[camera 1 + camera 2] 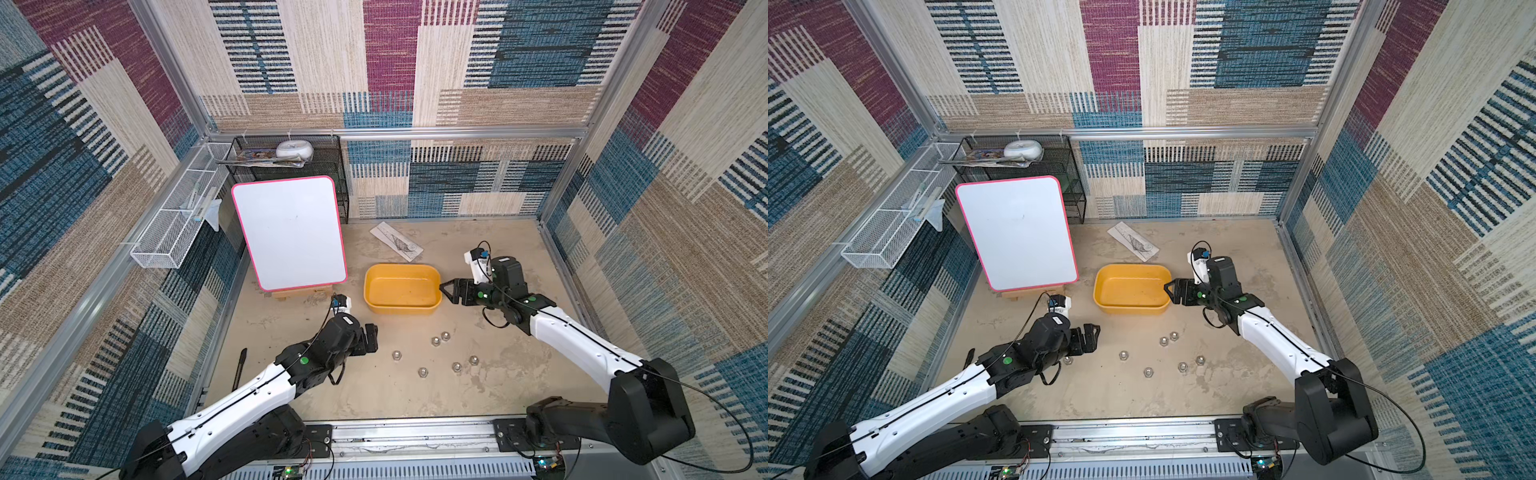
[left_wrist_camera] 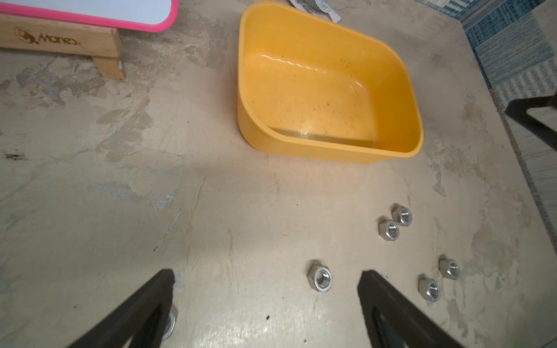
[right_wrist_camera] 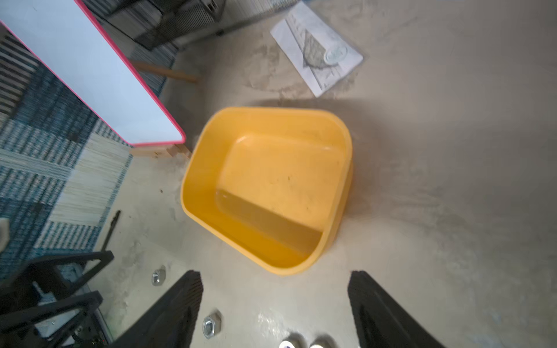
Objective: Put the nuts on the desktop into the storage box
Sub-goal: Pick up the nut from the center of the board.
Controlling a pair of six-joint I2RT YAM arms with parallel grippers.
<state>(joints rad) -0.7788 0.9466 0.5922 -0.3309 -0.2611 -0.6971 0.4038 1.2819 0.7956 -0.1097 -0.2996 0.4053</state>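
Note:
Several small silver nuts (image 1: pixel 423 372) lie scattered on the beige desktop (image 1: pixel 374 395), in front of the yellow storage box (image 1: pixel 402 309), which holds nothing. My left gripper (image 1: pixel 371 338) is open, low over the desktop just left of the nuts. In the left wrist view one nut (image 2: pixel 320 279) lies between its fingers, and another nut (image 2: pixel 170 325) is half hidden under one finger (image 2: pixel 164 286). My right gripper (image 1: pixel 448 292) hangs open by the box's right end. In the right wrist view, nothing is between its fingertips (image 3: pixel 275 280); a nut (image 3: pixel 211 327) lies beside one finger.
A pink-edged whiteboard (image 1: pixel 289 232) leans on a wooden stand left of the box. Behind it is a black mesh rack (image 1: pixel 332 174), and a white wire basket (image 1: pixel 178 216) hangs on the left wall. A paper packet (image 1: pixel 397 241) lies behind the box. A black pen (image 1: pixel 240 368) lies near the left edge.

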